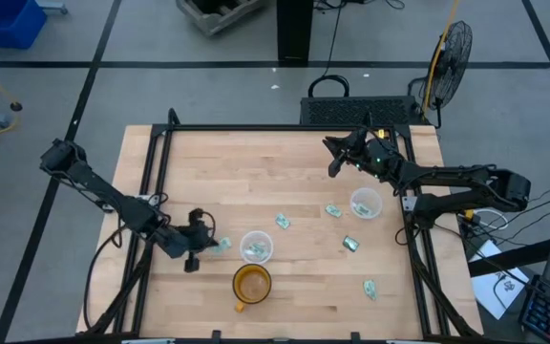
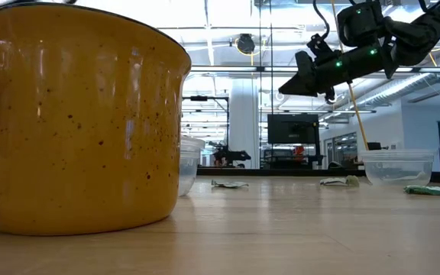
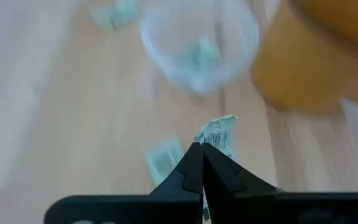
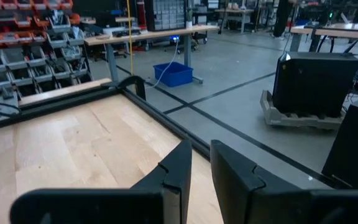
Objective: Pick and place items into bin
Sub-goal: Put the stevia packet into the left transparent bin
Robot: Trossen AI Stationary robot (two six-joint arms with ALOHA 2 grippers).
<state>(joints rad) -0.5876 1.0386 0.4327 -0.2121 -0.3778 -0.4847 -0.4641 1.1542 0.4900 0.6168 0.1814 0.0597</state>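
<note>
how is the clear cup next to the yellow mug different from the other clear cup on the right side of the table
The clear cup beside the yellow mug, at, holds a green-and-white packet; the right cup holds one too. The near cup has the left gripper beside it, pinching a packet; the right cup stands apart from the raised right gripper. Both are small, clear and upright.

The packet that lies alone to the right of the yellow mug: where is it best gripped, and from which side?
Probably from straight above, pinching across the short width at the middle of the packet. It lies flat on the table, nothing touching it, so its sides offer little to grasp. The right gripper is free; the left gripper holds another packet.
</note>
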